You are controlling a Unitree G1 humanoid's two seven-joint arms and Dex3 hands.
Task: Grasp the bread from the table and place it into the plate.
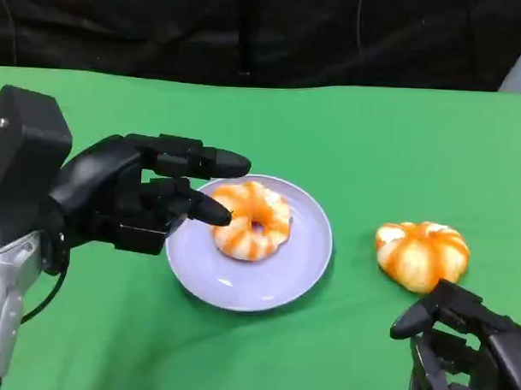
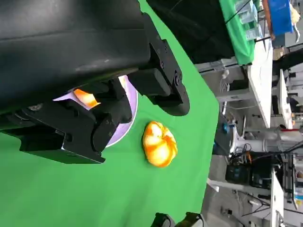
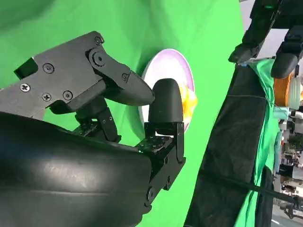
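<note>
Resting near the desk's front edge, our right hand (image 1: 465, 352) holds nothing, fingers loosely apart, just short of a bread roll (image 1: 422, 254) lying on the green desk (image 1: 374, 139). Farther in, our left hand (image 1: 136, 199) hovers at the plate's (image 1: 240, 288) left rim, fingers spread and empty beside the ring-shaped bread (image 1: 251, 220) already lying in it, so we judge that one released.
</note>
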